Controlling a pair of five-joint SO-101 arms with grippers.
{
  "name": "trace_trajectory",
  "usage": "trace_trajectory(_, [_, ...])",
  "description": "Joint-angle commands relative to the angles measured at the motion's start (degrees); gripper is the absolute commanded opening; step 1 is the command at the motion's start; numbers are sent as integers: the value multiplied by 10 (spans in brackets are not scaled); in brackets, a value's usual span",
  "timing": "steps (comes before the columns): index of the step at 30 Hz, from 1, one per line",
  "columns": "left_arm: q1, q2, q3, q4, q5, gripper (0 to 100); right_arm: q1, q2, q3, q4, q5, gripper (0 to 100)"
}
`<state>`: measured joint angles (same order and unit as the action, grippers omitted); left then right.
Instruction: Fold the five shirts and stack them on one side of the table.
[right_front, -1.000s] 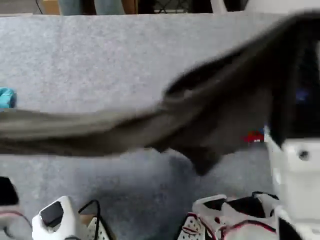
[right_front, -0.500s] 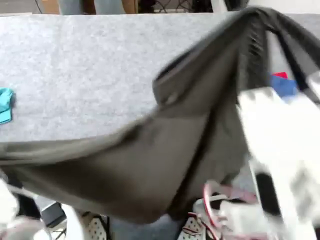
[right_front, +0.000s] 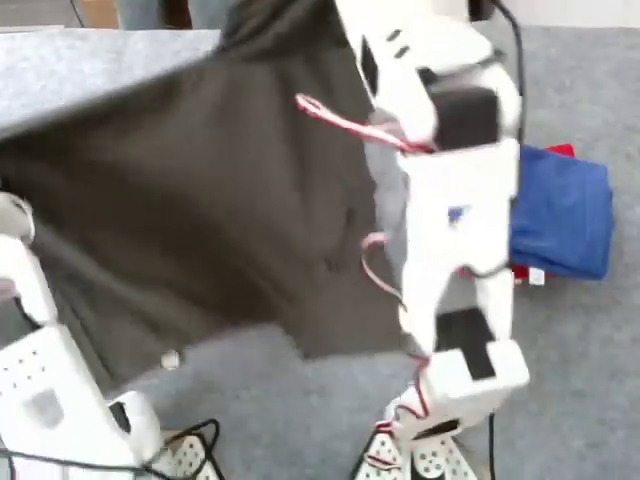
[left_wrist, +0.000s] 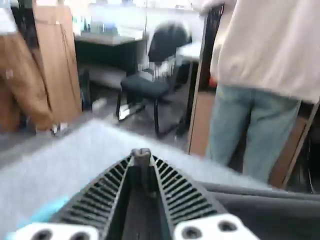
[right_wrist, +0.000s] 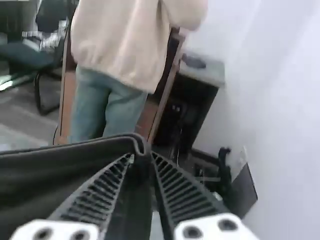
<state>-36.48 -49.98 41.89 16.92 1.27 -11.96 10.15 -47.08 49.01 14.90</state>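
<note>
A dark grey shirt (right_front: 200, 200) hangs stretched in the air between my two arms, over the left and middle of the grey table (right_front: 570, 400). My right gripper (right_wrist: 141, 150) is shut on one edge of the shirt (right_wrist: 50, 175), high near the table's far side. My left gripper (left_wrist: 141, 156) is shut on the other end of the shirt (left_wrist: 265, 205), at the left. A folded blue shirt (right_front: 560, 225) lies at the right of the table on top of a red one (right_front: 562, 151).
The white right arm (right_front: 450, 200) rises across the middle of the high view, beside the blue stack. The left arm's base (right_front: 50, 400) and loose cables (right_front: 185, 445) sit at the near edge. A person (right_wrist: 125, 45) stands behind the table's far side.
The dark shirt has swung down and toward the far side. The right arm moved in from the right edge to the middle, uncovering the blue stack.
</note>
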Motion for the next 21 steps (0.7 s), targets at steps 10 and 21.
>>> trace_trajectory(10, [39, 387, -365, 46, -5, 29, 2, 122, 1, -149, -5, 13])
trace_trajectory(21, [55, 403, -379, 258, -61, 29, 2, 135, 4, -30, -1, 13])
